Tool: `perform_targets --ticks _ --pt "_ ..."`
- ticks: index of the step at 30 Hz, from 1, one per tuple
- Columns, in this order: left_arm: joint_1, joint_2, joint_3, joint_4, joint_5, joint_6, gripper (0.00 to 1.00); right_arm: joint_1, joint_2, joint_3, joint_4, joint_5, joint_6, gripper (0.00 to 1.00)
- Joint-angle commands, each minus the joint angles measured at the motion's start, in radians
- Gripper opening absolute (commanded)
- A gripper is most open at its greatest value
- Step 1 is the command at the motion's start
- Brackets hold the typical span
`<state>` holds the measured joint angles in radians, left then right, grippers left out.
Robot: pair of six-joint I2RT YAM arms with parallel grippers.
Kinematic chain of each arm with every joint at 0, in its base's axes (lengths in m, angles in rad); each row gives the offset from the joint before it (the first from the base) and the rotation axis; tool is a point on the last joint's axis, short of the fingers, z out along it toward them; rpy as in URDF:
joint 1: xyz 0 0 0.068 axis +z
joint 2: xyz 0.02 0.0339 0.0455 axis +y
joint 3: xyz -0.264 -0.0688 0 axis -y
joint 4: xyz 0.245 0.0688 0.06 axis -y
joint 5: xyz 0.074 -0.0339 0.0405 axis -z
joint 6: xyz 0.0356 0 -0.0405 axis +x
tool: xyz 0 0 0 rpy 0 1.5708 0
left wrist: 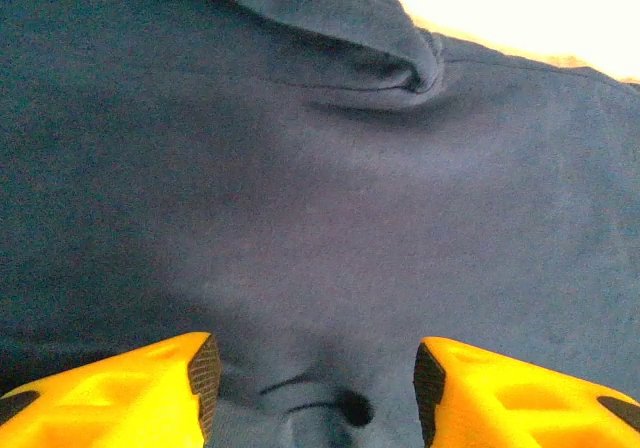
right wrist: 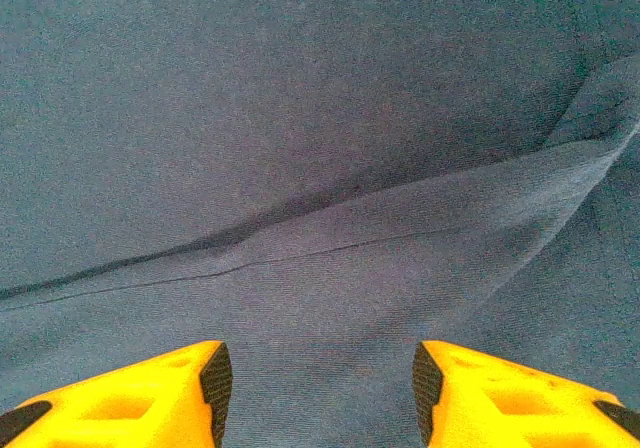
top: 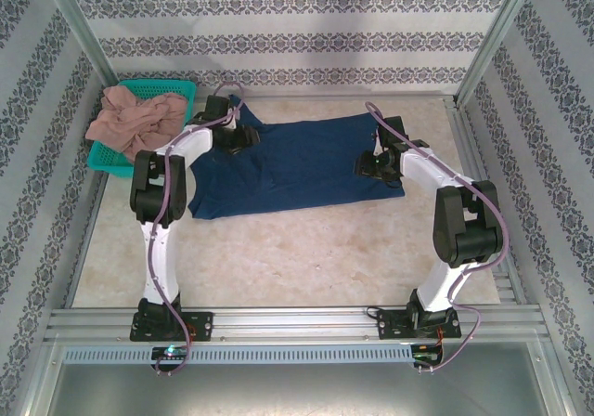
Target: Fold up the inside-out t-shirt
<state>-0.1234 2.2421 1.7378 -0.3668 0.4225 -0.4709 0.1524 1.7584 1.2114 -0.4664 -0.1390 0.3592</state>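
Tabletop (top: 306,249): t-shirt (top: 297,170) seemingly beneath both jaws.

The top camera looks down from above and behind the arm bases and takes in the whole table (top: 306,249). The left wrist camera faces past its fingers (left wrist: 150,388) and the right wrist camera past its own fingers (right wrist: 150,393). Both sit very close to the shirt (top: 297,170), which all three views share.
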Motion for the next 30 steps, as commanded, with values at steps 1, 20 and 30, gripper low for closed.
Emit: perform_targets --ticks 1,20,30 --pt "-0.004 0.023 0.061 -0.055 0.037 0.019 0.56 -0.013 -0.032 -0.018 -0.013 0.019 -0.022 0.53" --pt "-0.002 -0.526 -0.675 0.117 -0.040 -0.049 0.61 -0.136 0.105 0.020 -0.050 -0.126 0.043 0.51" --pt "-0.002 -0.575 -0.855 0.092 -0.009 -0.038 0.61 -0.245 0.153 -0.101 0.003 -0.305 0.147 0.49"
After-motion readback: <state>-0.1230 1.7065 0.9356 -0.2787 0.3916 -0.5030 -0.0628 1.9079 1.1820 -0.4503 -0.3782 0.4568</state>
